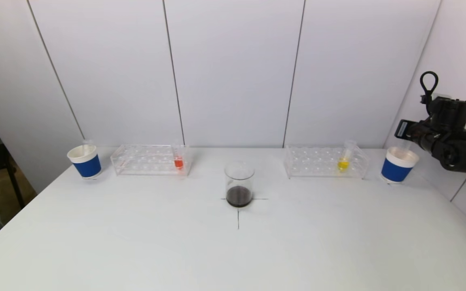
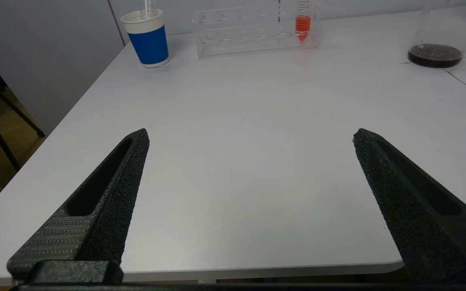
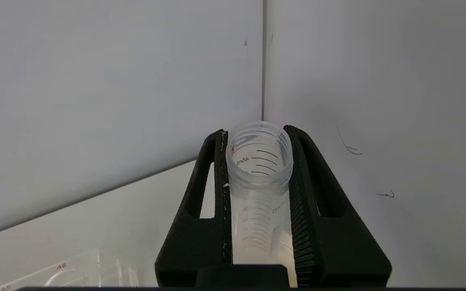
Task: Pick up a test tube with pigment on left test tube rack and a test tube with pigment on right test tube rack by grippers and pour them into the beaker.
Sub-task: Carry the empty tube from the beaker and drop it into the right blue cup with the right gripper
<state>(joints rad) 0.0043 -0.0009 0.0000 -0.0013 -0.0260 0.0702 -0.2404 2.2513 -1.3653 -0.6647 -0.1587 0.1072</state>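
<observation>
A test tube with red pigment (image 1: pixel 178 159) stands in the left clear rack (image 1: pixel 148 159). One with yellow pigment (image 1: pixel 344 159) stands in the right rack (image 1: pixel 322 161). Between them is the beaker (image 1: pixel 239 184), holding dark liquid. At the far right, my right gripper (image 1: pixel 403 131) is above a blue cup (image 1: pixel 399 165). In the right wrist view this gripper (image 3: pixel 255 131) is shut on an empty clear test tube (image 3: pixel 259 161), whose lower end points into the cup. My left gripper (image 2: pixel 251 135) hangs open and empty over the table's front left edge, out of the head view.
A second blue cup (image 1: pixel 85 161) with a clear tube in it stands left of the left rack. The left wrist view shows that cup (image 2: pixel 148 38), the left rack (image 2: pixel 249 28) and the beaker (image 2: pixel 437 40) far ahead. Walls close in behind and on the right.
</observation>
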